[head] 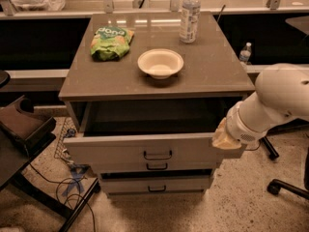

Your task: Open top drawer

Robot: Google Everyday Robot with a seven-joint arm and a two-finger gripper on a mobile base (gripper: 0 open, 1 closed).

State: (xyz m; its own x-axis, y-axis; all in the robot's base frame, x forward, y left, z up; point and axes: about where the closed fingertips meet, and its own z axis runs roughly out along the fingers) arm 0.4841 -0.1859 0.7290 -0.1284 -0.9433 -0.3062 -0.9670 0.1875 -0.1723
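I saw the wide grey top drawer (111, 151), with its small dark rectangular pull handle (158, 154), standing pulled out from the grey-brown cabinet (212, 71), its dark interior exposed beneath the countertop. The robot's cream-coloured gripper (226, 137) sat at the right end of the drawer front, against its upper corner, at the tip of the white arm (280, 98). I could not tell whether it was open or closed, or gripping the edge. On the cabinet top were a round white bowl (160, 63), a crinkled green snack bag (111, 42) and a clear plastic water bottle (189, 13).
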